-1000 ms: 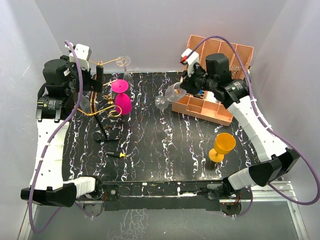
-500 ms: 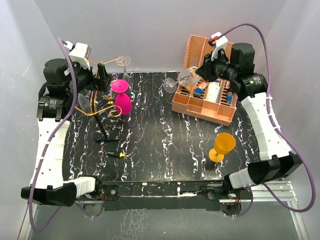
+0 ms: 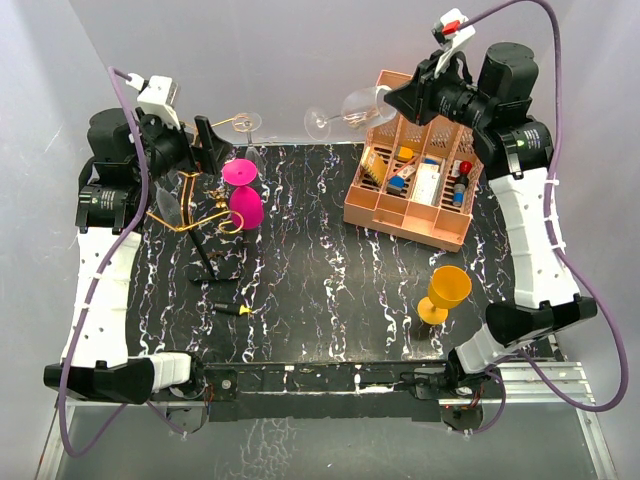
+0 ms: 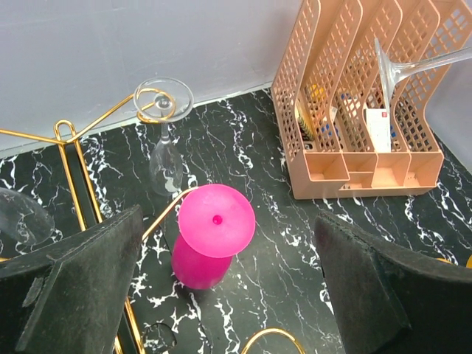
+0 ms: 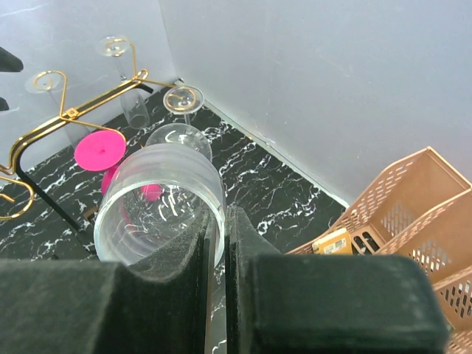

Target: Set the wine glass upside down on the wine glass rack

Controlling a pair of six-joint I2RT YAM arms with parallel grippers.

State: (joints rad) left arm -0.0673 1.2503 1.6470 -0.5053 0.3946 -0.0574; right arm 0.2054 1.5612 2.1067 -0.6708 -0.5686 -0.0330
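Observation:
My right gripper (image 3: 392, 98) holds a clear wine glass (image 3: 357, 103) high above the back left corner of the pink organiser, with the glass on its side and its foot pointing left. In the right wrist view the gripper (image 5: 220, 243) is shut on the rim of the wine glass (image 5: 158, 199), one finger inside the bowl. The gold wine glass rack (image 3: 180, 227) stands at the left and carries an upside-down pink glass (image 3: 243, 197) and a clear glass (image 3: 246, 122). My left gripper (image 3: 200, 160) hangs open above the rack (image 4: 72, 181), over the pink glass (image 4: 214, 221).
A salmon-pink organiser (image 3: 400, 222) with small items inside stands at the back right. An orange goblet (image 3: 446, 291) stands upright at the front right. A small black piece (image 3: 228, 309) lies near the rack's base. Grey walls close in the back and sides.
My right arm has lifted the clear wine glass up and back, from well above the table at the left side of the organiser to high over its back left corner. The left gripper has hardly moved.

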